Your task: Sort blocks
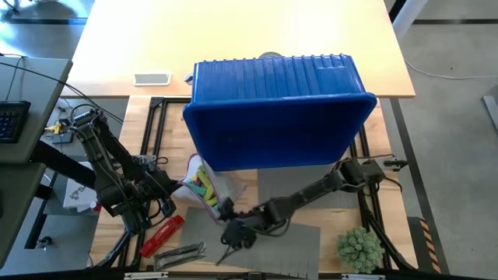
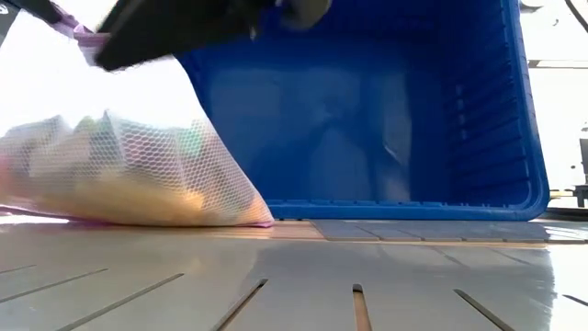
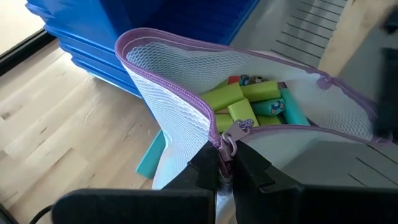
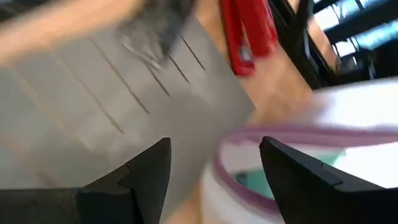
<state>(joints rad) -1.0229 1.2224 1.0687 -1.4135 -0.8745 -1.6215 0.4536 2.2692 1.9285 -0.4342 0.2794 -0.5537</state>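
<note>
A white mesh bag [image 3: 180, 106] with a purple zip rim stands with its mouth open, left of the tipped blue bin [image 1: 280, 132]. Inside it lie lime and teal blocks [image 3: 249, 106]. A teal block [image 3: 149, 158] shows beside the bag's lower edge. My left gripper [image 3: 225, 163] is shut on the bag's rim. My right gripper [image 4: 214, 149] is open, low over the grey mat [image 1: 296, 241] and close to the bag's rim [image 4: 280, 134]. In the low view the bag [image 2: 119, 175] rests its bottom on the table. My left gripper pinches the bag's purple zip rim at the zip pull [image 3: 229, 132] between its two fingers. The fingers come from the table's left, slanting down. That end of the rim is held up and the mouth gapes, while the bag's bottom lies on the table.
The blue bin lies on its side with its opening toward the near edge, right behind the bag. A red tool [image 1: 162, 235] and a metal piece [image 1: 179, 253] lie near the front left. A small green plant [image 1: 359, 249] stands front right.
</note>
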